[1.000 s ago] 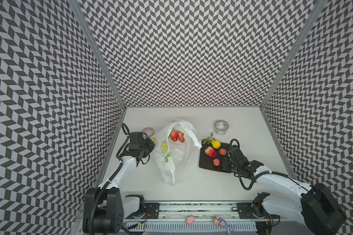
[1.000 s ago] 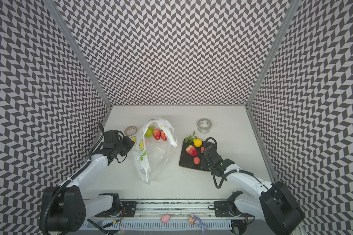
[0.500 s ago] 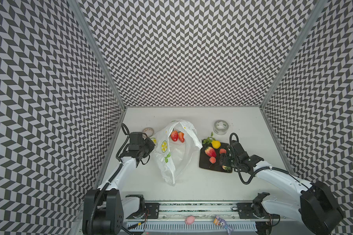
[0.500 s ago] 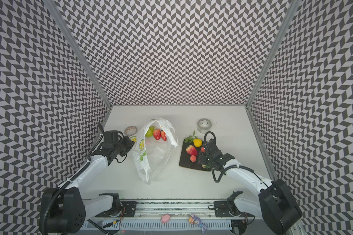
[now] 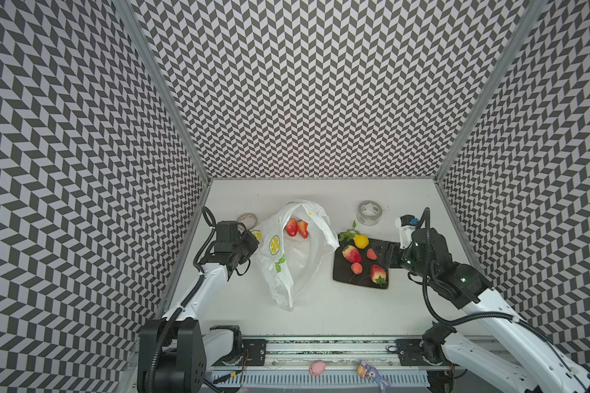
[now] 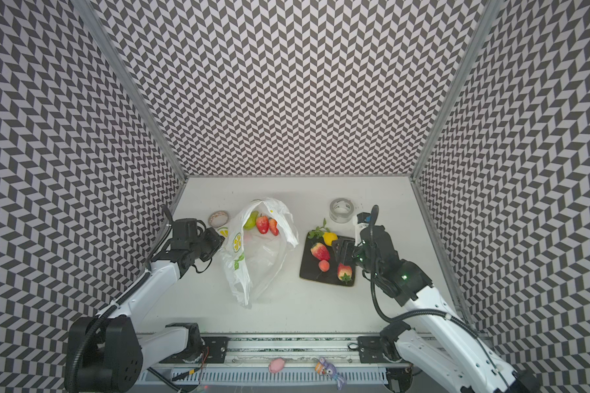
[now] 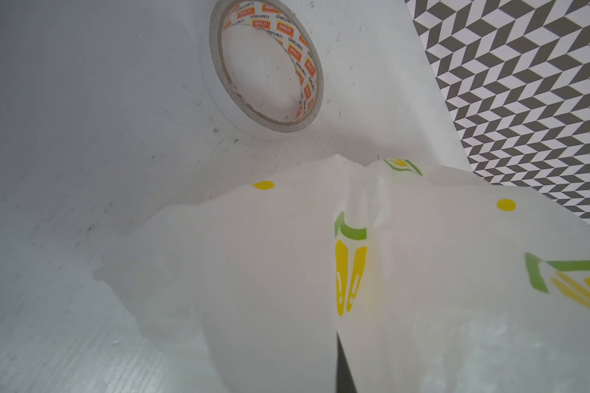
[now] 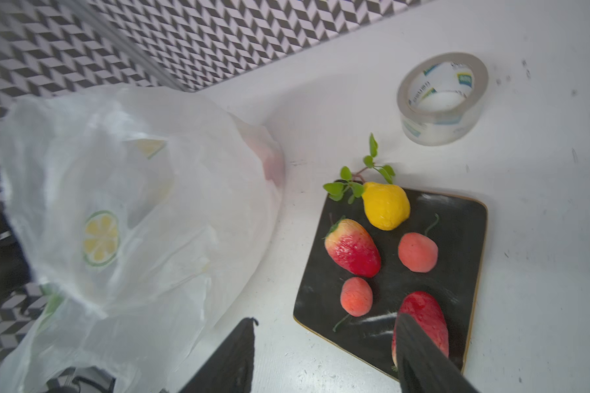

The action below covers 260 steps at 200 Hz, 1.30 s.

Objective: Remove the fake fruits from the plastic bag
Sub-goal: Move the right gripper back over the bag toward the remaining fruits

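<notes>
Plastic bag (image 5: 286, 262) mid-table, left edge pinched in my closed left gripper (image 5: 251, 243); two strawberries (image 5: 292, 227) and a green fruit (image 6: 250, 221) inside, not yet out. Five fruits (image 5: 356, 268) on dark tray (image 5: 342, 272), right; right gripper (image 5: 387, 253) open, empty.

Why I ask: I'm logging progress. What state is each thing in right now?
plastic bag: slumped, mouth open, edge pinched.
left gripper: shut on the plastic bag.
right gripper: open, empty, by the dark tray.
dark tray: flat, holding lemon, two strawberries, two pink-orange fruits.
bagged strawberries: two, inside the bag with a green fruit.
clear tape roll: lying flat.
small tape roll: lying flat.
</notes>
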{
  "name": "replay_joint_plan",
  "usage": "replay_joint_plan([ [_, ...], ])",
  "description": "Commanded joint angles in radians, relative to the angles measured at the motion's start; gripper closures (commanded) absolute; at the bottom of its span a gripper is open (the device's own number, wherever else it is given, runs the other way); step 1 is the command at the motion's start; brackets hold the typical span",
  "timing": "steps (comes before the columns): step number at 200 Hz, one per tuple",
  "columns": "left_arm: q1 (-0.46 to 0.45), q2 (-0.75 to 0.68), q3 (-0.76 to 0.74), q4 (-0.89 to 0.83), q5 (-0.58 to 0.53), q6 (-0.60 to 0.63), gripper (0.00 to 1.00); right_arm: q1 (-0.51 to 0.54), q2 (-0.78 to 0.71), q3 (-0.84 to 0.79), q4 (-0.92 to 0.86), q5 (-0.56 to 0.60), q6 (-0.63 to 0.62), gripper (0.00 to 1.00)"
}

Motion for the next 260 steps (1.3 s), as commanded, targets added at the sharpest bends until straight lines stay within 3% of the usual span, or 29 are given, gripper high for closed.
replay_joint_plan([
  [1, 0.006, -0.015, -0.01, 0.036, 0.005, -0.013, 1.0, 0.103, -0.014, 0.047, 0.101, -0.052, -0.088, 0.4],
  [48, 0.003, -0.019, -0.007, 0.028, 0.008, -0.013, 1.0, 0.471, 0.099, 0.088, 0.239, 0.105, -0.257, 0.45],
  [79, 0.003, -0.029, -0.011, 0.021, 0.005, -0.012, 1.0, 0.617, 0.254, 0.108, 0.363, 0.152, -0.398, 0.48],
  [114, 0.003, -0.04, -0.017, 0.012, -0.003, -0.009, 1.0, 0.626, 0.458, 0.135, 0.471, 0.235, -0.42, 0.56],
  [142, 0.003, -0.042, -0.019, 0.006, 0.0, -0.004, 1.0, 0.621, 0.624, 0.205, 0.485, 0.343, -0.364, 0.6],
  [223, 0.003, -0.047, -0.029, 0.002, 0.013, 0.013, 1.0, 0.489, 1.016, 0.455, 0.391, 0.283, -0.072, 0.65],
  [260, 0.003, -0.048, -0.024, -0.038, -0.002, 0.043, 1.0, 0.432, 1.144, 0.495, 0.482, 0.221, 0.102, 0.65],
])
